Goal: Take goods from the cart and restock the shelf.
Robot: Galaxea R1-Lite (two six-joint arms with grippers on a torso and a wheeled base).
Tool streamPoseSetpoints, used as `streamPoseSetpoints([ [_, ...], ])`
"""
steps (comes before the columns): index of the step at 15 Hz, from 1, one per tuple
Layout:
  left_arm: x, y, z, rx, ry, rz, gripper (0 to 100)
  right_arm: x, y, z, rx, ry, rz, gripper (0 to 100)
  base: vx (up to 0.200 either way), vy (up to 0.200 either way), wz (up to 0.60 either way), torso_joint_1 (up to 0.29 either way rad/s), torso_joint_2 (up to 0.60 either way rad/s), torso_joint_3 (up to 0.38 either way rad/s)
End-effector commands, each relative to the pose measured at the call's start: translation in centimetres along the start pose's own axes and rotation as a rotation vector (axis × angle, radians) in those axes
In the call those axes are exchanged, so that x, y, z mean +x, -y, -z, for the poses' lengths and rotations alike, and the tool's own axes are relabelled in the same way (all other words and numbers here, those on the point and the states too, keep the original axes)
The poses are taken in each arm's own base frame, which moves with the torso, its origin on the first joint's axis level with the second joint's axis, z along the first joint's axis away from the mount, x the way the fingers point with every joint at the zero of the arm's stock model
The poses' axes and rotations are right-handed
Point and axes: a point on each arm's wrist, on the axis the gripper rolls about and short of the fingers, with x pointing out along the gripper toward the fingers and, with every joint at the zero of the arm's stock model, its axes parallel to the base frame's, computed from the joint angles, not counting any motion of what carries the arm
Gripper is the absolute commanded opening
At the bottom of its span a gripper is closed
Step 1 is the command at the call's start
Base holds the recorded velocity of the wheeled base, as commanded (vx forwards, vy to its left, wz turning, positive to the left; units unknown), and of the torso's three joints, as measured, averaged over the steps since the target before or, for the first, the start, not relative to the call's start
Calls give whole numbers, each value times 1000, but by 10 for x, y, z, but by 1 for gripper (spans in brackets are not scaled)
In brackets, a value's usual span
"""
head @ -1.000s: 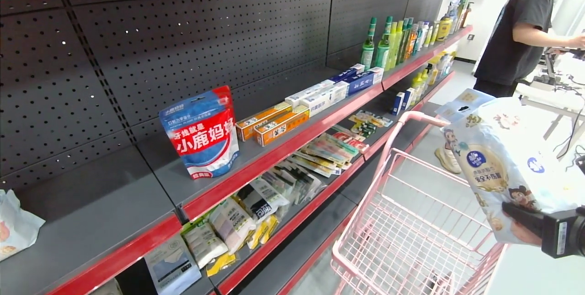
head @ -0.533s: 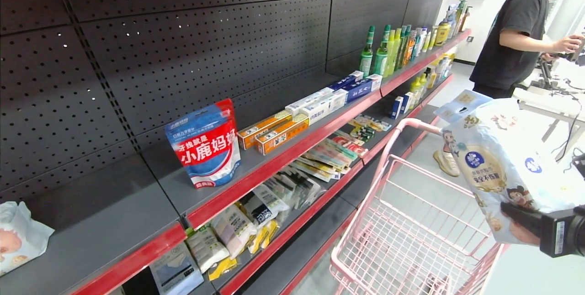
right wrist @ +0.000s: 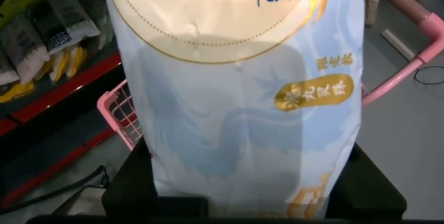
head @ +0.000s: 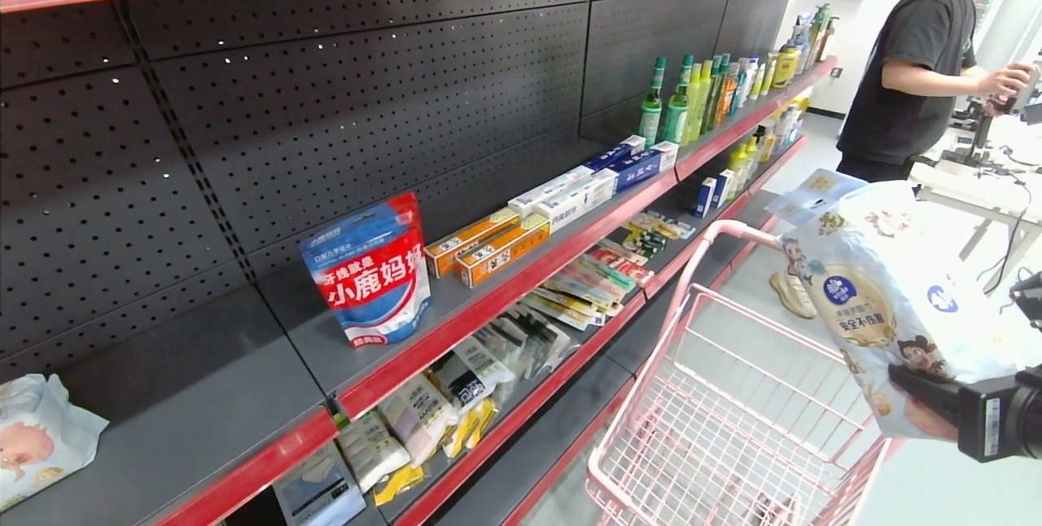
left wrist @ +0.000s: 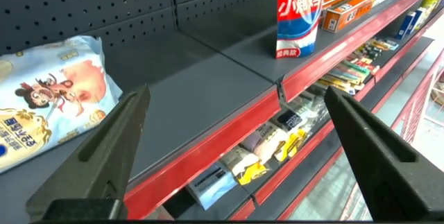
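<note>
Right gripper (head: 924,400), jaws clamped low on a pack (head: 875,298), holds it clear of the cart (head: 737,230) for shelving; left gripper (left wrist: 236,96), jaws apart, faces the shelf (left wrist: 208,78).

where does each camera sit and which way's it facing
Head view: on the head, looking forward and down at shelf and pink cart; right end effector at right.
Left wrist view: on that wrist, facing the shelf through the open left end effector.
Right wrist view: on that wrist, facing the gripped white pack.
Shared: head and left wrist views show the blue-red pouch.
</note>
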Motion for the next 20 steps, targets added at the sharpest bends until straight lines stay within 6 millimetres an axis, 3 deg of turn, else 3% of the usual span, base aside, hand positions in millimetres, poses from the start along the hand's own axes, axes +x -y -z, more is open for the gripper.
streamPoseSetpoints([
  [1,0,0,0,0,0,-2,100,3,0,0,-7,-10,-4,0,0,0,0,85,-183,-105],
  [5,0,0,0,0,0,0,100,4,0,0,-9,-17,4,0,0,0,0,64,-136,-69],
  [16,0,0,0,0,0,-2,100,3,1,3,-12,-25,24,0,0,0,600,5,1,1],
  [20,0,0,0,0,0,0,100,-9,0,13,-11,-4,33,0,0,0,600,1,2,1],
])
